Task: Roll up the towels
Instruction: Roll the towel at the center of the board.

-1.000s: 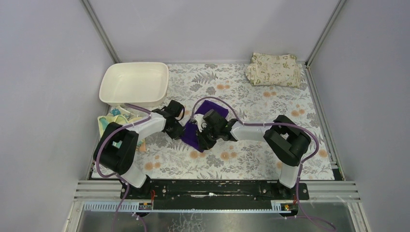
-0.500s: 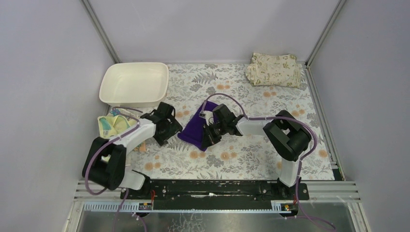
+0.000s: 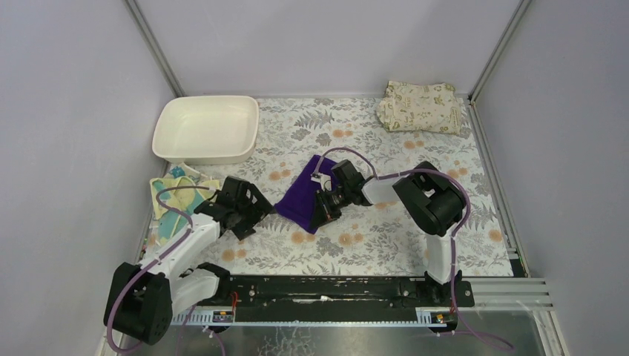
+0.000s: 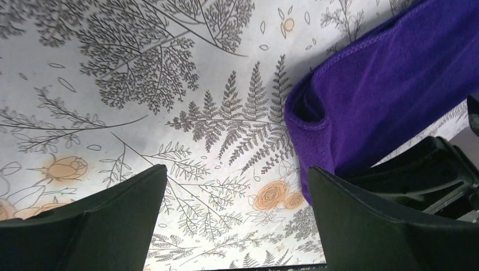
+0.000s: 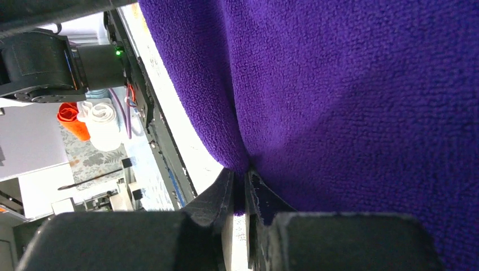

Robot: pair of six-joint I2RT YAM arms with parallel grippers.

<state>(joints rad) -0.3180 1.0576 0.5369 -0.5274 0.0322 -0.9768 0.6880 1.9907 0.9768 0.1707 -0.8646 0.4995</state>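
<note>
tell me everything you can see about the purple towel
The purple towel is plain and dark, with a fuzzy terry-like pile and a stitched hem. It lies folded over on the floral mat near the middle. The right hand is shut on a pinch of it; the open left hand sits beside its corner.

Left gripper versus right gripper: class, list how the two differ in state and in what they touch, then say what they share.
The left gripper stands wide open, gripping nothing; the right gripper is shut on a fold of the purple towel. The left gripper sits beside the towel's left edge, over the floral table cover; the right gripper is at its right side. Both are black two-finger grippers near the towel.
</note>
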